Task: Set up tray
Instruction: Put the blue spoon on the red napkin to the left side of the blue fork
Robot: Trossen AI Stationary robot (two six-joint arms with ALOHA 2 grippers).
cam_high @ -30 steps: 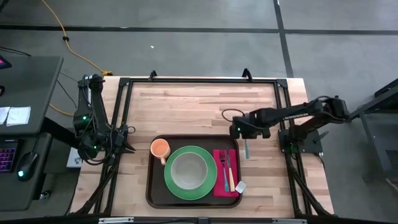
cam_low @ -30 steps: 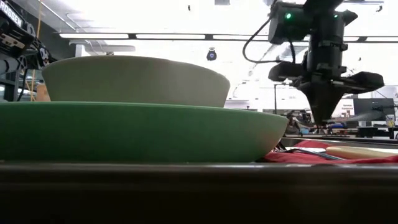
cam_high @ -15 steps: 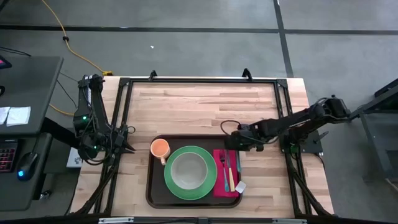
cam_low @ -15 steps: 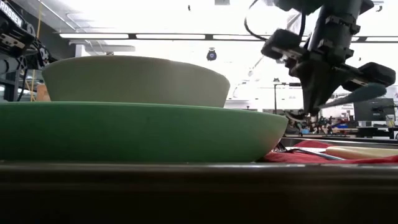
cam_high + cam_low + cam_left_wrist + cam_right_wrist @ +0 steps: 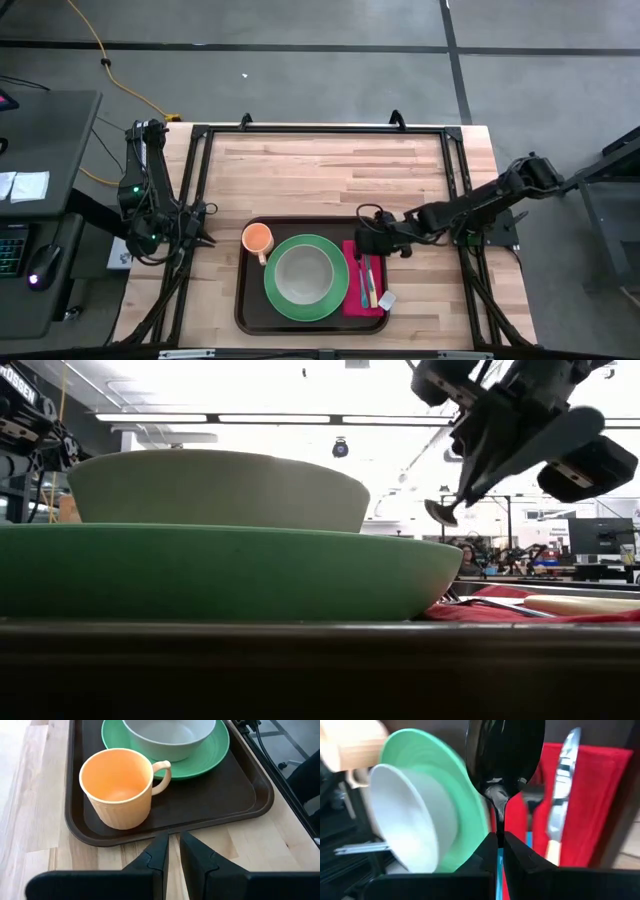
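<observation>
Left gripper [image 5: 205, 238] hangs low at the table's [image 5: 320, 170] left edge, its arm folded back on itself and its fingers [image 5: 160, 857] pointing toward the tray's [image 5: 246, 305] left rim, a narrow gap between them and nothing in it. They stop just short of that rim, over bare wood. On the tray, which lies at the middle of the table's near edge, an orange cup [image 5: 118, 787] stands in the far left corner with its handle turned toward the green plate [image 5: 283, 302]. A pale bowl [image 5: 304, 274] sits in the plate's middle. Along the tray's right edge lies a red napkin [image 5: 357, 300] with a fork [image 5: 368, 272] and a knife [image 5: 562, 770] on it. Right gripper [image 5: 368, 240] reaches in from the table's right edge on a long, nearly outstretched arm, tilted downward over the napkin's far end. Its fingers are clamped on the blue handle of a spoon [image 5: 504, 755], whose dark bowl points ahead above the plate's rim and the napkin.
</observation>
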